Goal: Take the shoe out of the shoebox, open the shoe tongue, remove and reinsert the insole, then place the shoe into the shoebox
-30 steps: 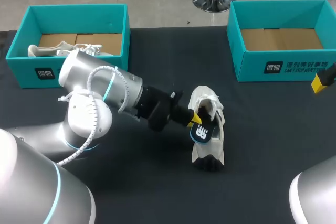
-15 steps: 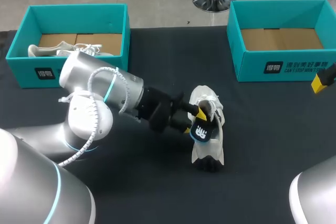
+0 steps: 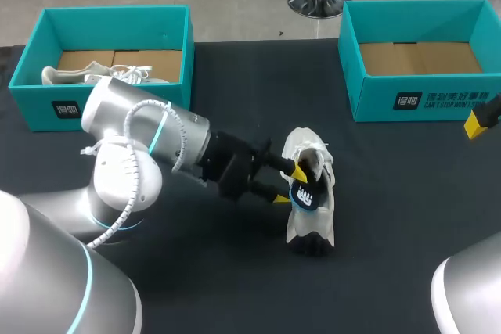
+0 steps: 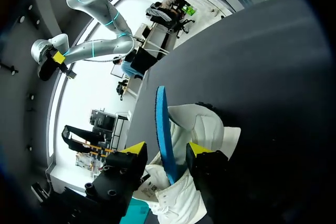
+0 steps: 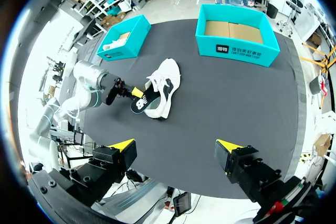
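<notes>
Since the white mesh sneaker (image 3: 309,223) already lies on the dark cloth-covered table (image 3: 391,232), at about 4 o'clock from the middle of the head view and well apart from both boxes, the take-out step looks done. Its dark insole with a blue edge (image 3: 305,195) stands on edge at the sneaker's opening, partly out. I judge this to be the insole step, though whether it is coming out or going back in cannot be told. Seating it flat and boxing the sneaker are left.

The left gripper (image 3: 289,184) meets the sneaker from its 9 o'clock with fingers spread. In the left wrist view the insole rises between them, nearer one finger and not pinched from both sides. The right gripper (image 5: 175,148) hangs at 3 o'clock by the table's edge, fingers wide, holding nothing.

The teal cardboard shoebox (image 3: 423,99) at 2 o'clock shows its brown floor. A second teal shoebox (image 3: 102,107) at 10 o'clock holds another white shoe (image 3: 70,76).
</notes>
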Robot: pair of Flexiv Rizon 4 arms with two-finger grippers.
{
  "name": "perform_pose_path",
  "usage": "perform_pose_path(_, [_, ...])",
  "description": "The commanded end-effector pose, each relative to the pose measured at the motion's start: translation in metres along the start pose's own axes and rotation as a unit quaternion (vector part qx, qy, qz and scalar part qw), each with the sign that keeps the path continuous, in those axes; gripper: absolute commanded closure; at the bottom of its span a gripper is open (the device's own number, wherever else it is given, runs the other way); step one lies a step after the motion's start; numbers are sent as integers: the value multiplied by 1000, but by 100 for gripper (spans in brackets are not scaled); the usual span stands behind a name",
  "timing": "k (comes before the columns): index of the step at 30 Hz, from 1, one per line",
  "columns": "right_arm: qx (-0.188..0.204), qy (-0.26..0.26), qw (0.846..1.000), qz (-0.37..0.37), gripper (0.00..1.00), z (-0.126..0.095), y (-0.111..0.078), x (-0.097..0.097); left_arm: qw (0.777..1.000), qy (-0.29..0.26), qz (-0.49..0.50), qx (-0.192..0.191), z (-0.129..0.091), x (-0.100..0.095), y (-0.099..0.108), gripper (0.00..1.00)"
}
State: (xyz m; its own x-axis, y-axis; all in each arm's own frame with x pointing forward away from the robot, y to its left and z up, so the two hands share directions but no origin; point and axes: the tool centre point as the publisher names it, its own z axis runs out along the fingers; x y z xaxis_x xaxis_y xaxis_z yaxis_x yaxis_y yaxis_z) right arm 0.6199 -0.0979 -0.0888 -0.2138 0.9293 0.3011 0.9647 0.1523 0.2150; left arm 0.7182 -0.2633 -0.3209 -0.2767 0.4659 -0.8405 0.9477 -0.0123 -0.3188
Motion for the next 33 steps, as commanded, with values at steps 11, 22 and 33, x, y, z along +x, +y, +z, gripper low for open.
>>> perform_pose_path(11, [3, 0, 1000, 1, 0, -1, 3, 0, 1000, 5, 12, 10, 16, -1, 2, 100])
perform_pose_path(22, [3, 0, 1000, 1, 0, -1, 3, 0, 1000, 4, 24, -2, 21, -2, 24, 100])
perform_pose_path(33, [3, 0, 1000, 1, 0, -1, 3, 0, 1000, 13, 17, -8, 23, 15, 24, 78])
